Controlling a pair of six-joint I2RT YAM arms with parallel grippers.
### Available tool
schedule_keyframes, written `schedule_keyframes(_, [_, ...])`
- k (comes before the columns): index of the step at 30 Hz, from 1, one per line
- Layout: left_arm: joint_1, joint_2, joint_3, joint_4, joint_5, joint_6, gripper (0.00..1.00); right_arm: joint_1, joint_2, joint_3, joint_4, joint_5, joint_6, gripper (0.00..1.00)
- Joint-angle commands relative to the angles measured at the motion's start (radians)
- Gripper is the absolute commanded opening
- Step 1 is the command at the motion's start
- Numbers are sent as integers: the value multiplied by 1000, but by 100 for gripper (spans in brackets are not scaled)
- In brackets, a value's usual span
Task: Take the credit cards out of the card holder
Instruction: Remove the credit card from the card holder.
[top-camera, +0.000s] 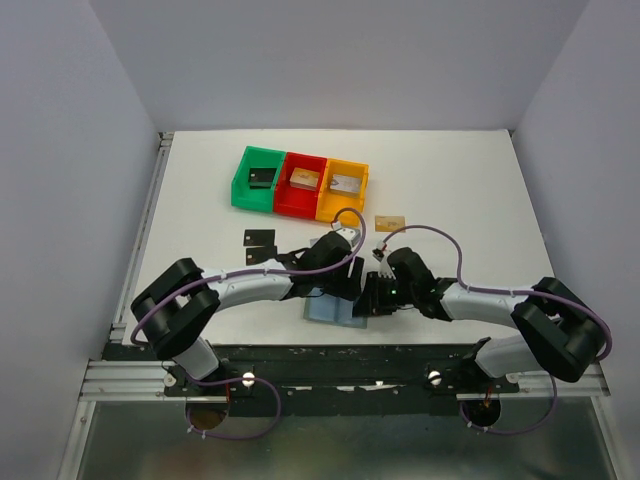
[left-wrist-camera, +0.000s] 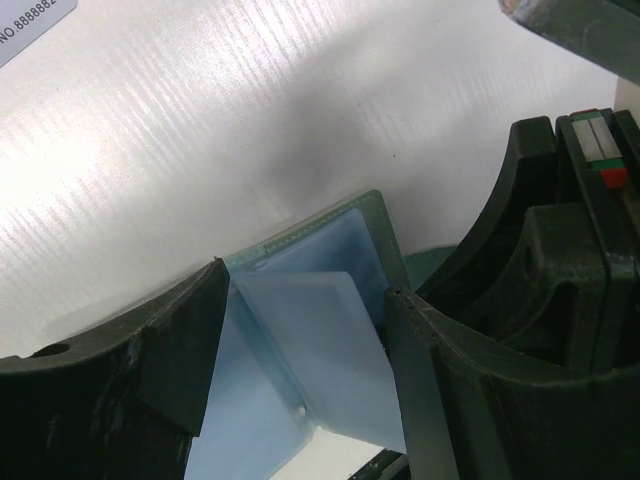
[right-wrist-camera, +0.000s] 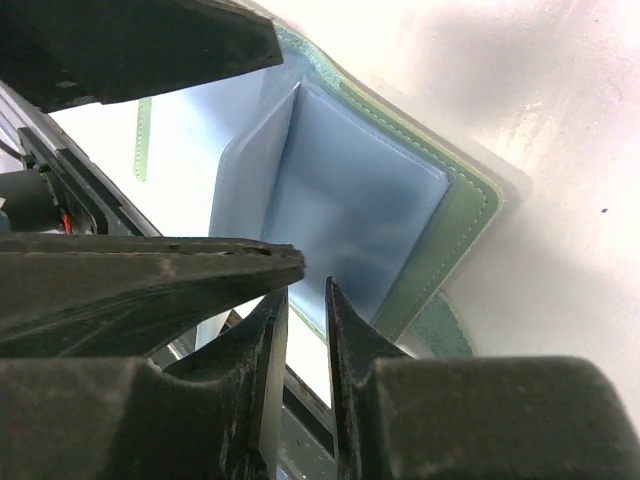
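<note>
left gripper — fingers spread astride card holder | right gripper — fingers nearly together, grip unclear

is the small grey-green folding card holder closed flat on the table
No, the card holder is spread open, its pale blue inner pockets showing.

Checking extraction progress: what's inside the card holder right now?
The card holder lies open; its visible pale blue pockets show no card. The far part is covered by the left gripper, so cards there cannot be ruled out.
</note>
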Motion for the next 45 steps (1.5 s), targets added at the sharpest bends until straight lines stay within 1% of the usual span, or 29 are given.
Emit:
schedule_keyframes(1, [-8, -49, -13, -37, -32, 8, 75, 6, -11, 14, -39, 59, -3, 29])
schedule_keyframes(2, [-8, -52, -16, -39, -61, 11, 75, 8, -11, 17, -43, 62, -3, 29])
schedule_keyframes(7, [-8, -66, -38, -56, -87, 11, 74, 8, -16, 28, -56, 62, -15, 29])
schedule_keyframes(11, [-8, -107, -68, -39, -92, 4, 75, 8, -30, 32, -20, 28, -21, 33])
schedule_keyframes(15, [-8, -119, -70, -57, -108, 7, 75, 8, 15, 74, -53, 11, -32, 33])
schedule_keyframes(22, [-7, -169, -136, -39, -133, -16, 75, 8, 56, 100, -89, 21, -53, 33])
schedule_keyframes(26, [-7, -188, -157, -37, -138, -22, 75, 6, 67, 100, -53, 4, -53, 33])
schedule_keyframes(30, [-7, -204, -177, -13, -135, -27, 75, 6, 50, 86, 24, -65, -61, 36])
schedule_keyframes(34, [-7, -219, -180, -11, -144, -33, 75, 8, 44, 106, -6, -62, -70, 36])
schedule_keyframes(37, [-8, -244, -188, -33, -170, -39, 75, 8, 38, 106, -14, -61, -68, 36])
schedule_keyframes(40, [-5, -261, -202, -68, -205, -55, 75, 8, 47, 100, -14, -65, -56, 40])
schedule_keyframes(45, [-4, -291, -256, -65, -243, -75, 72, 8, 64, 100, -28, -58, -45, 41])
